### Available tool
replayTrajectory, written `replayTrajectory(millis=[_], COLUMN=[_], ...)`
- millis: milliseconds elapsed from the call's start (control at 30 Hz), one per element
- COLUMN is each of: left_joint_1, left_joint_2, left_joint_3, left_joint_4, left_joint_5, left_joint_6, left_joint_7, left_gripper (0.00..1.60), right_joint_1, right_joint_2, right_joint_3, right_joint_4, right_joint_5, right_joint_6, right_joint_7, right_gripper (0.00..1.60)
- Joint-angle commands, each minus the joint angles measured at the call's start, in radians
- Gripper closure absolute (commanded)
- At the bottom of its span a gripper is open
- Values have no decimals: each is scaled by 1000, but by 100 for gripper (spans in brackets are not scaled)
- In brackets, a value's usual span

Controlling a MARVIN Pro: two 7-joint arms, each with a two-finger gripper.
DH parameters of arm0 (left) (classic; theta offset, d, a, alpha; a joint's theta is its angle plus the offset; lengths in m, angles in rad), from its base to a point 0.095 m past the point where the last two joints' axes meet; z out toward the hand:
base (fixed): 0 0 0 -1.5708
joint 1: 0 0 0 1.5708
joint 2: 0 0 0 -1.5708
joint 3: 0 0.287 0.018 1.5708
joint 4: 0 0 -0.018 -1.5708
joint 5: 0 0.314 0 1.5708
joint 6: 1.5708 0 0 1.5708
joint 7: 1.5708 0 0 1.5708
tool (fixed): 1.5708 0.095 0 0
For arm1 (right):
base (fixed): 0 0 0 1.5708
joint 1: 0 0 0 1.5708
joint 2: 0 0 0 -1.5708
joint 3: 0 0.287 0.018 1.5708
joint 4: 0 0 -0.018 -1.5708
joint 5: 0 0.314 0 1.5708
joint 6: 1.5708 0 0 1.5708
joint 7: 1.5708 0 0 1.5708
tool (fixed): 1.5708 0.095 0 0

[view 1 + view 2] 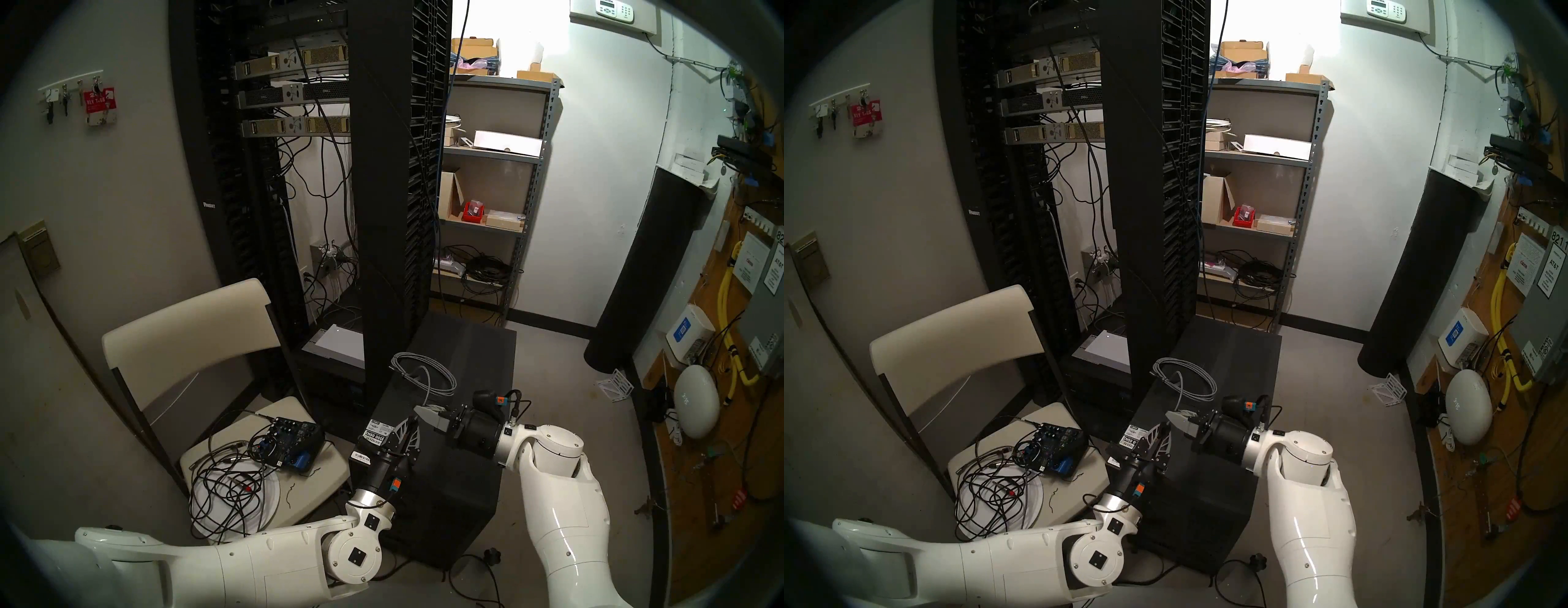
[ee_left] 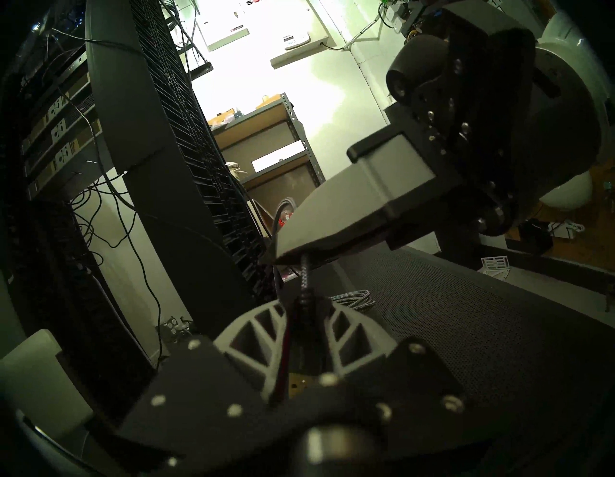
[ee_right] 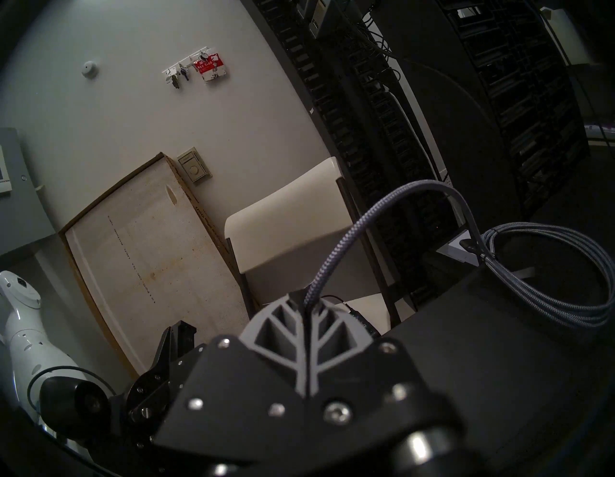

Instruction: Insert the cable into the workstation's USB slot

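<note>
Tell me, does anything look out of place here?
Yes. The cable lies coiled on top of the workstation, not plugged in; the right gripper pinches one strand of it. A loose tangle of black wires sprawls over the chair seat.

The cable [image 1: 428,375] is light grey with a woven braid pattern. The workstation [image 1: 466,429] is matte black, its top finely perforated, with white barcode stickers [image 1: 374,433]. The chair [image 1: 191,335] is cream, the server rack [image 1: 382,170] black.
</note>
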Motion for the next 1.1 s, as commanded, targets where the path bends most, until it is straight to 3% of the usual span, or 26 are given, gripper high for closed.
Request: replayTrajectory(millis=[0,133,167,233,433,600,700,1067], left_joint_1=[-1,0,1,2,-8,-13,-9,-38], left_joint_2=[10,13,12,10,8,29,39,108], left_joint_3=[-8,-9,-10,-12,-17,-31,-54,-86], left_joint_4=[-5,2,4,10,9,-42,-72,-120], left_joint_5=[2,-5,-6,-13,-54,-133,-230,-451], left_joint_6=[8,16,14,9,-10,-3,2,-26], left_joint_7=[11,7,9,5,-34,-98,-148,-370], left_gripper=[125,132,147,160,160,160,160,160], right_joint_1=[4,1,0,0,3,4,3,4], right_joint_2=[-4,-6,-7,-7,1,16,21,54], right_joint_3=[3,4,5,6,5,1,1,-1], right_joint_4=[-28,-33,-34,-35,-34,-36,-39,-44], right_joint_5=[5,6,6,6,10,16,13,0], right_joint_6=[-1,-3,-3,-5,-1,2,2,13], right_joint_7=[0,2,3,4,31,78,88,118], right_gripper=[160,160,160,160,160,160,160,156])
